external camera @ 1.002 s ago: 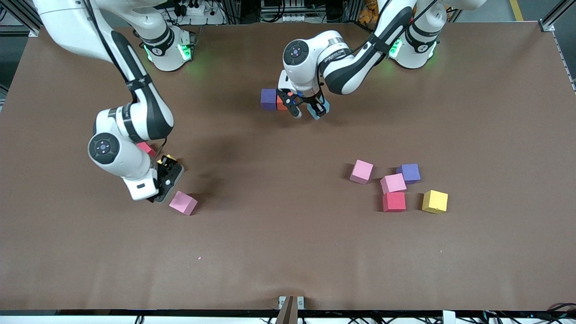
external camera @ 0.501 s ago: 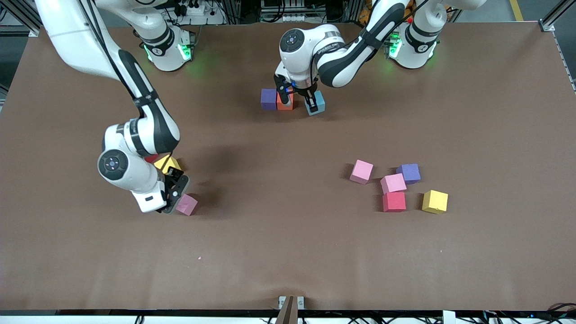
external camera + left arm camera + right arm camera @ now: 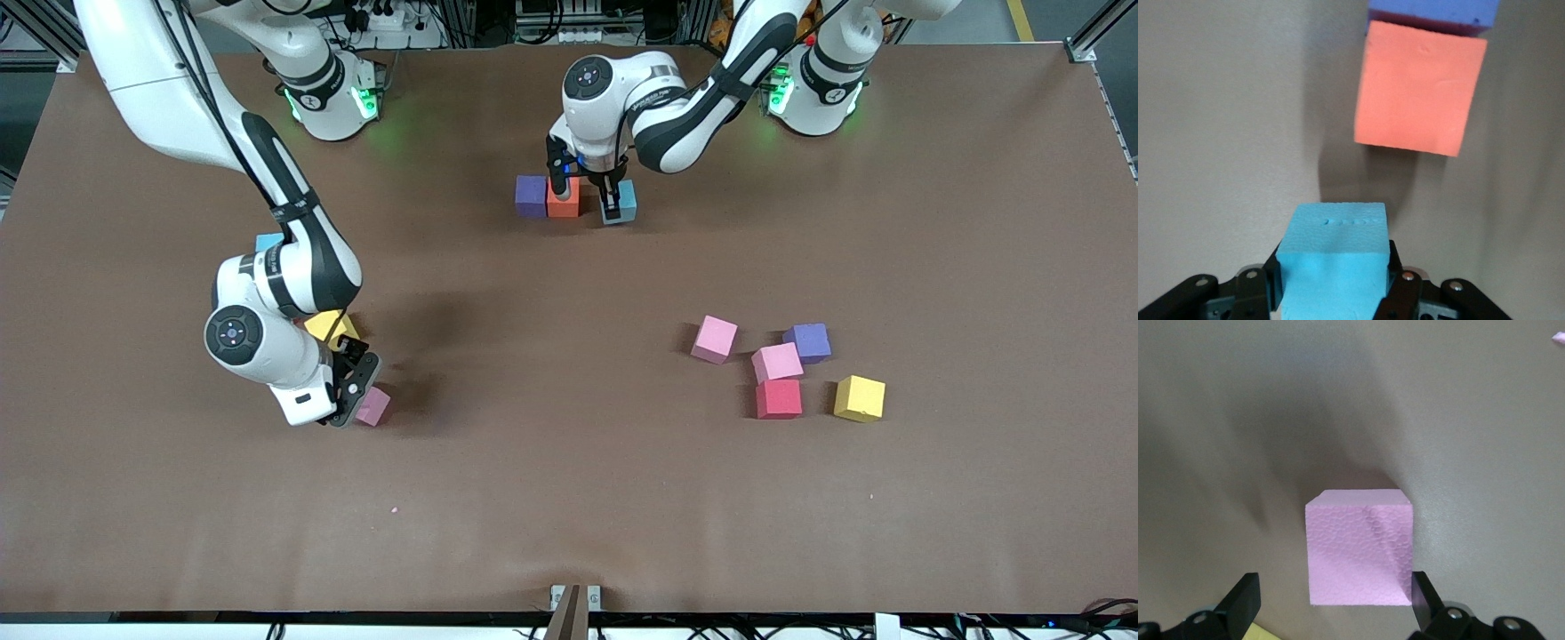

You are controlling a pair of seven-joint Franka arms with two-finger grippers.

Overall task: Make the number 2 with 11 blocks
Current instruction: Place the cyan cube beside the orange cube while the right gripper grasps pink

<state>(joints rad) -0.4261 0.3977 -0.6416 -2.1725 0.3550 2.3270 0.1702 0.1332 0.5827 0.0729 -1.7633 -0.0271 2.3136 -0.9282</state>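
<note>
Two tools: left tool (image 3: pixel 613 208) grips the light blue block (image 3: pixel 626 197); right tool (image 3: pixel 353 402) wide around a pink block (image 3: pixel 373 406).

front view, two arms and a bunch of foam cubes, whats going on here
The left gripper is shut on a light blue cube, holding it next to an orange cube that sits against a purple cube, a row of three in the making. The right gripper is open around a pink cube at its end of the table. Five more cubes lie loose toward the left arm's end.
</note>
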